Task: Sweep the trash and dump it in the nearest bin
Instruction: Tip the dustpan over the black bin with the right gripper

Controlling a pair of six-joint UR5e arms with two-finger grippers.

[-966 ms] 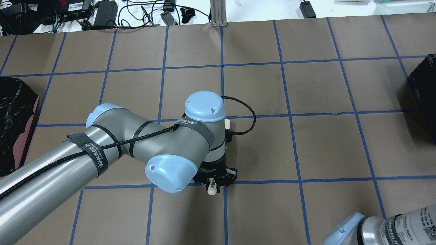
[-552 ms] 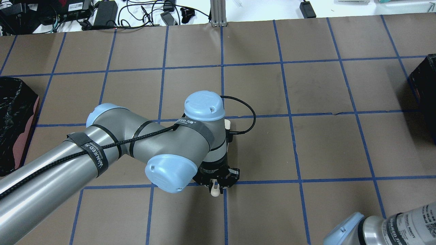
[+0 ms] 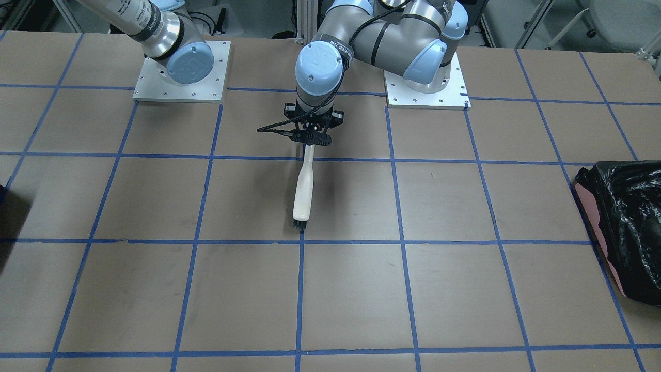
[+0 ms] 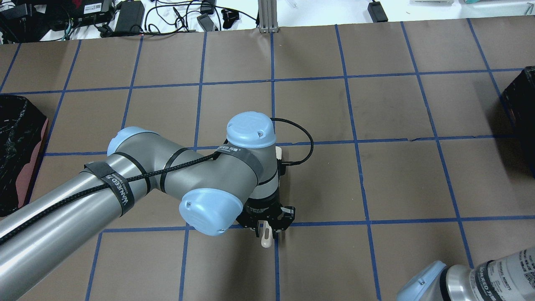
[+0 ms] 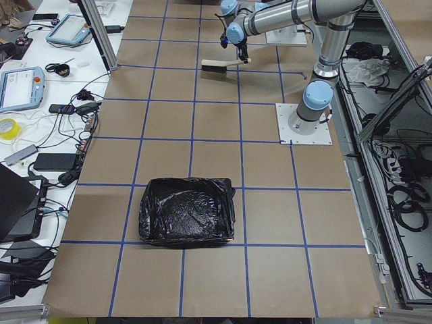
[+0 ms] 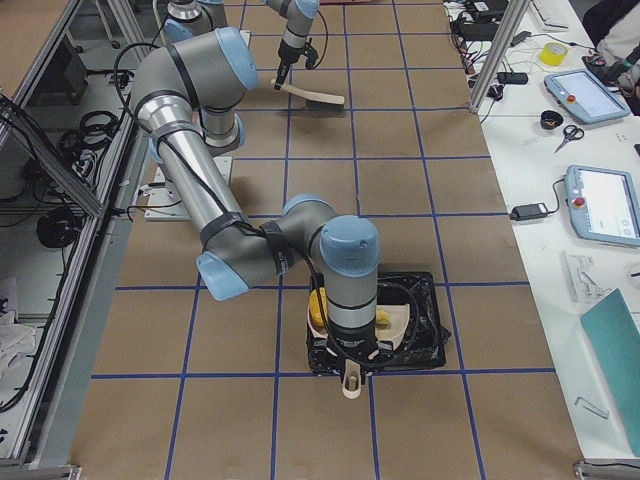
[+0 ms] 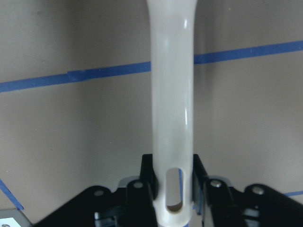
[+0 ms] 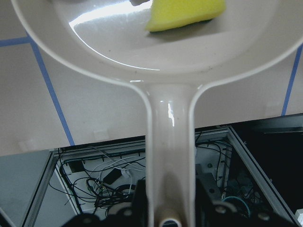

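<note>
My left gripper (image 3: 310, 135) (image 4: 267, 221) (image 7: 173, 187) is shut on the thin end of a cream brush (image 3: 303, 194) (image 7: 171, 94). The brush lies low along the table's middle, black bristles pointing away from the robot's base. My right gripper (image 8: 170, 208) (image 6: 350, 362) is shut on the handle of a cream dustpan (image 8: 165, 61) (image 6: 402, 322). A yellow sponge block of the trash (image 8: 187, 14) lies in the pan. In the exterior right view the pan hangs over the black bin (image 6: 432, 345) (image 4: 520, 104).
A pink bin lined with a crinkled black bag (image 3: 625, 222) (image 4: 16, 146) (image 5: 189, 209) stands at the table's end on my left side. Cables, adapters and tablets (image 4: 125, 16) lie past the far edge. Brown paper with blue tape lines covers the table.
The left gripper has barely moved with the brush. Its handle tip now sticks out a little further. The right arm is moving slowly.
</note>
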